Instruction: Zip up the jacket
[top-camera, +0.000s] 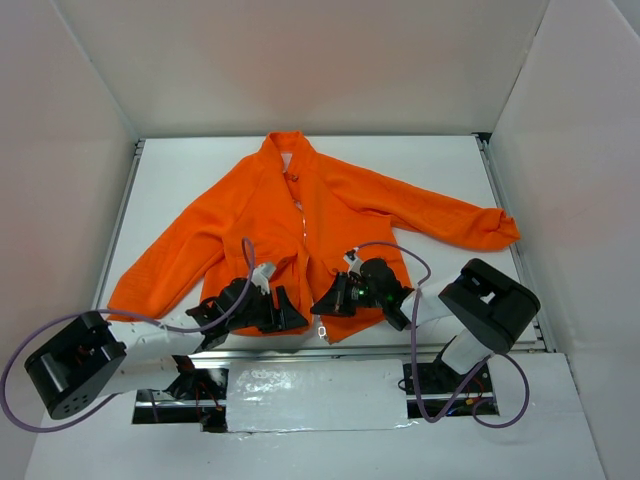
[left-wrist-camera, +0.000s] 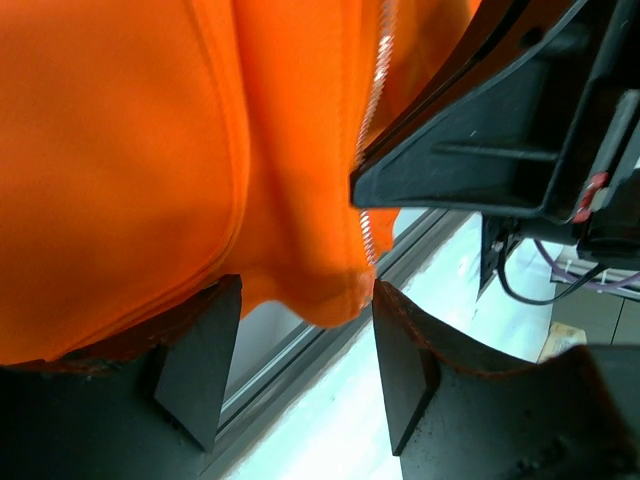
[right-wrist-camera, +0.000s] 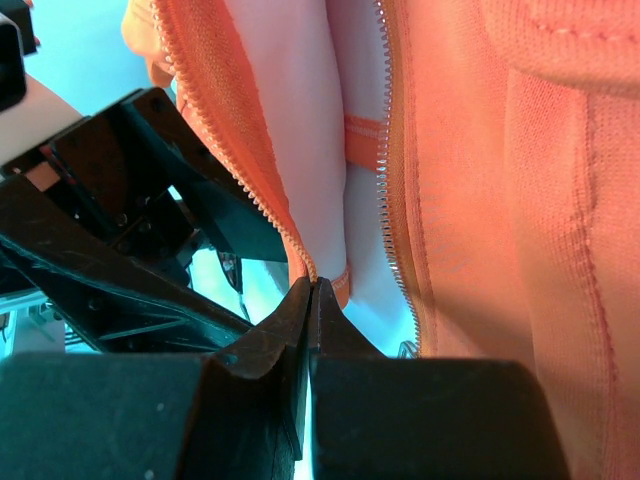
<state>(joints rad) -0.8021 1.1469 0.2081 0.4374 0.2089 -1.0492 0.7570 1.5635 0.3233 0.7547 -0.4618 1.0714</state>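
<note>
White left wall (top-camera: 60, 150); metal rail (top-camera: 120, 215) edges white table (top-camera: 190, 170). Left gripper (top-camera: 287, 312) at hem, jaws wide, hem corner hanging between them, unclamped. Jacket (top-camera: 330, 210) flat mid-table, collar far, hem at near edge, zipper halves apart at hem. Right gripper (top-camera: 318, 303) pinched closed on bottom of zipper edge. White right wall (top-camera: 585, 150).

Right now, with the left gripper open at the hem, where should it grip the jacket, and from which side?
Probably the hem corner beside the zipper teeth, approached from the near edge of the table. The jacket lies flat, hem toward the arms, and that corner sits between the open fingers of the left gripper.
</note>
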